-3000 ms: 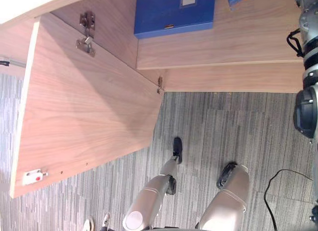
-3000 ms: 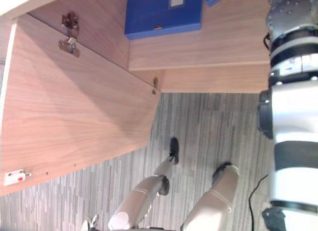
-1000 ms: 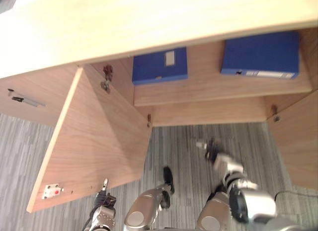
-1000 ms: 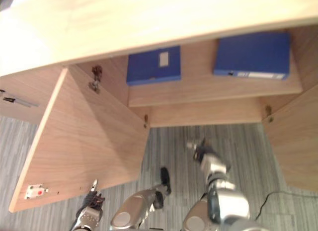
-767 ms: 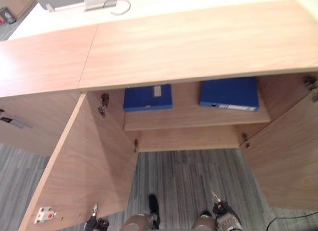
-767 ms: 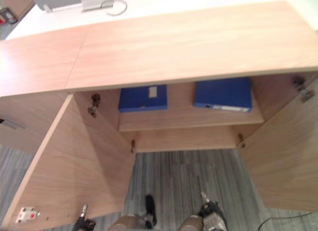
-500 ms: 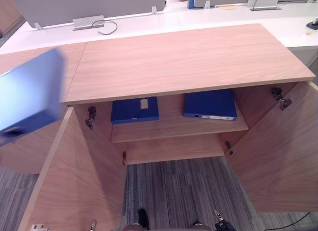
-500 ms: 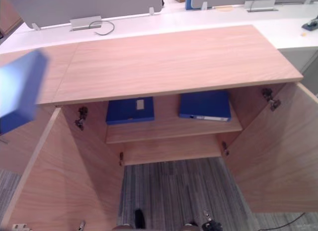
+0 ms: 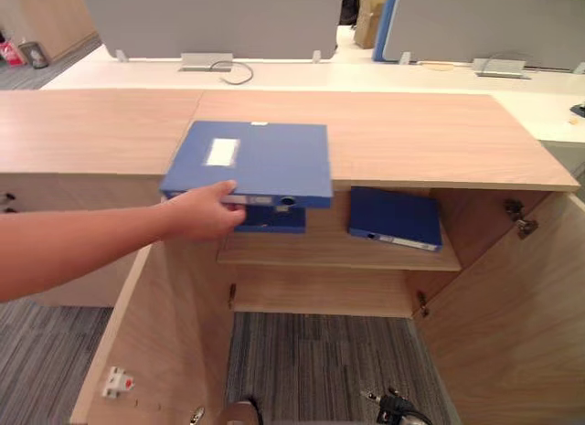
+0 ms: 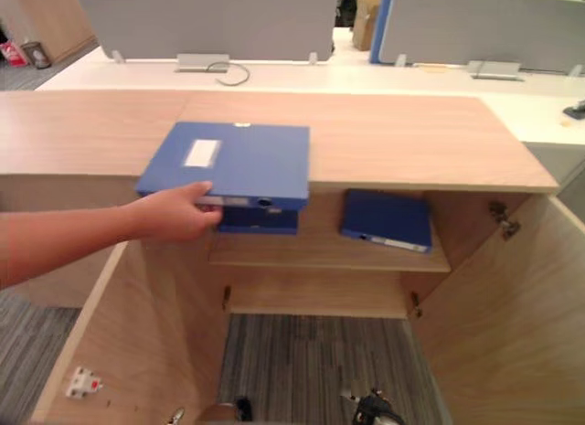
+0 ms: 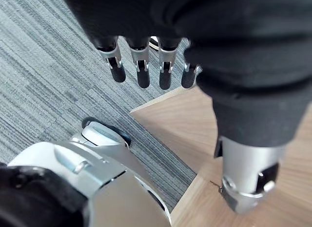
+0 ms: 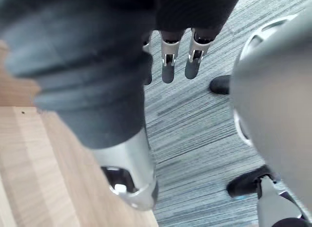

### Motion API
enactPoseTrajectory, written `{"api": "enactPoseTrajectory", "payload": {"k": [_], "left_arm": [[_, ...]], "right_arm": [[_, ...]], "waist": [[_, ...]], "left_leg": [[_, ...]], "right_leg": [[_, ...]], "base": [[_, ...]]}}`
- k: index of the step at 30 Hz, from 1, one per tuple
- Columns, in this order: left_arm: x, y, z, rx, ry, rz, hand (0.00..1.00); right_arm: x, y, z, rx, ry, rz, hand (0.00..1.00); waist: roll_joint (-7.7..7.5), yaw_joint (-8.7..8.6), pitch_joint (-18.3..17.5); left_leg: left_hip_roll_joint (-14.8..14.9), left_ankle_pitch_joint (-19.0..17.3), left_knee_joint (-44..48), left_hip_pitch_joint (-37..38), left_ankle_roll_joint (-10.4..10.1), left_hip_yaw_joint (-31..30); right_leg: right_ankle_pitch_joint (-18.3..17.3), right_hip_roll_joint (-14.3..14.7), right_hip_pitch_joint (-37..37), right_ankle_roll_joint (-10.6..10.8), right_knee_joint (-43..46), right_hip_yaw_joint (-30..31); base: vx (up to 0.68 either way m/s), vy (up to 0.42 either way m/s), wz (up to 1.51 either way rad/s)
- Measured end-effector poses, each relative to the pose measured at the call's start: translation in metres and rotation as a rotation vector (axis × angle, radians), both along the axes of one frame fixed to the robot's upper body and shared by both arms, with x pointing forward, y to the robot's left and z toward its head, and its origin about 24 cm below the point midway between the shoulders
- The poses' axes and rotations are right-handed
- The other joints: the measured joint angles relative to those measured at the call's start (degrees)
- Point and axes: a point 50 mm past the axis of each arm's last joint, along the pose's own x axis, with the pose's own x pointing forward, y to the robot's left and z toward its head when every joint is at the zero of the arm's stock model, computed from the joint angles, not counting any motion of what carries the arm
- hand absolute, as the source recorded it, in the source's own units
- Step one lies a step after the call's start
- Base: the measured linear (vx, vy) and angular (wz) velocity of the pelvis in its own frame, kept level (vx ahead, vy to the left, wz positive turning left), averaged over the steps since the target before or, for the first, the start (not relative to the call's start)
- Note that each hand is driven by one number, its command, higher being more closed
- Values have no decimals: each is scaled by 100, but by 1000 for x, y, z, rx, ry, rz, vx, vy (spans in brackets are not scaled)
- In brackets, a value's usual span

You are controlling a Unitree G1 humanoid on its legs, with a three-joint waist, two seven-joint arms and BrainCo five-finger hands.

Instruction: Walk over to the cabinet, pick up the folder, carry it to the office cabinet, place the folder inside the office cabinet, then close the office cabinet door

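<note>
cabinet [image 9: 411, 132]: left door [image 9: 155, 352] and right door [image 9: 512, 315] both stood open. Spare folders [image 9: 395, 217] lay on its inner shelf [image 9: 329, 251].
folder [image 9: 265, 160]: lay flat on the cabinet top, left of cabinet centre. Its spine overhung the front edge and its long axis ran along that edge.
person's hand [image 9: 206, 212]: was on the spine's left end.
left hand [image 11: 143, 73]: fingers straight, empty, low by the left door. The folder lay up and ahead, so this was likely the nearer hand.
right hand [image 12: 167, 71]: fingers loose, empty, low by the right door.
</note>
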Motion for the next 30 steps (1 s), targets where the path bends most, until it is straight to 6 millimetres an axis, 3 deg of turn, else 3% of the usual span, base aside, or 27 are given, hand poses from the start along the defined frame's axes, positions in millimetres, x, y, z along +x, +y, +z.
{"api": "enactPoseTrajectory", "payload": {"k": [2, 5, 7, 8, 10, 13, 19, 26, 30], "left_arm": [[2, 1, 1, 0, -6, -24, 0], [6, 2, 6, 25, -55, -77, 0], [25, -3, 19, 45, -177, -149, 0], [48, -18, 33, 50, -300, -263, 0], [66, -39, 45, 32, -402, -381, 0], [81, -74, 57, -24, -508, -560, 0], [99, -86, 91, 8, -685, -758, 0], [101, -122, 147, -84, -986, -919, 0], [104, -120, 174, -52, -1115, -944, 0]], "right_arm": [[-1, 1, -1, -1, 12, 36, 0], [-2, 4, -1, 2, 16, 53, 0], [-4, 4, -2, 2, 20, 53, 0], [-5, 4, -2, -1, 23, 57, 0], [-4, 4, -2, -4, 24, 60, 0], [-5, 11, -2, 7, 25, 64, 0], [-7, 12, -3, -1, 34, 96, 0], [-10, 5, -3, -26, 39, 130, 0], [-12, 0, -2, -37, 41, 132, 0]], "waist": [[-32, 8, 6], [-87, 30, -49], [-93, 38, -92], [-84, 28, -148], [-80, 63, -185], [-160, 19, -374], [-160, -26, -406], [39, -99, -520], [100, -113, -561]], "left_leg": [[-165, 163, -404, 133, 133, 38], [-425, 365, -1122, 406, 140, -21], [-542, 687, -1754, 642, 156, -152], [-605, 877, -2133, 748, 144, -307], [-616, 996, -2133, 743, 163, -394], [-630, 1025, -2129, 762, 188, -401], [-526, 1047, -2102, 926, 239, -398], [-317, 975, -2135, 1031, 121, -243], [-267, 971, -2137, 1057, 105, -212]], "right_leg": [[6, -86, -15, -16, -113, 128], [8, -161, -12, -22, -331, 299], [8, -171, -19, -21, -380, 296], [7, -159, -26, -21, -386, 276], [6, -154, -18, -16, -387, 269], [25, -146, 16, -33, -482, 291], [87, -5, 184, 55, -570, 337], [81, 176, 207, 41, -655, 491], [67, 218, 197, -2, -702, 563]], "base": [[-83, 137, 15], [-29, 76, 9], [41, 6, 28], [52, -7, 38], [40, -2, 15], [100, -16, -10], [98, -82, -7], [-30, -49, -16], [-61, 4, -10]]}}
